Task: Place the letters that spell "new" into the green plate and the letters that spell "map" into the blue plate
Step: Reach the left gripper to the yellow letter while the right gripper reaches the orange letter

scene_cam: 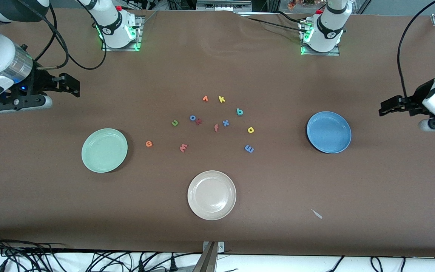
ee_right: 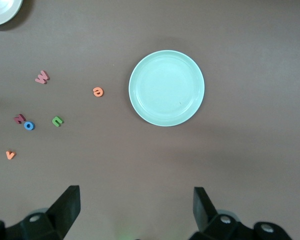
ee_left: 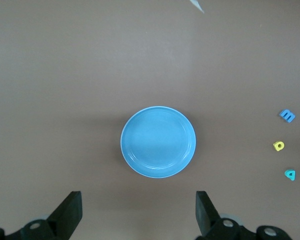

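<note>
1. The left tool (ee_left: 137,215) hangs with its fingers spread wide, grasping nothing, over the desk (scene_cam: 372,181) beside the blue plate (scene_cam: 329,132).
2. The right tool (ee_right: 135,212) is likewise released, up over the desk by the green plate (scene_cam: 104,150).
3. Both plates hold nothing.
4. Between the plates lie the green n (scene_cam: 175,122), orange e (scene_cam: 148,143) and salmon w (scene_cam: 183,147).
5. Toward the blue plate lie the blue m (scene_cam: 249,149), yellow a (scene_cam: 250,130) and teal p (scene_cam: 239,111).
6. A cream plate (scene_cam: 212,195) sits nearest the front camera.
</note>
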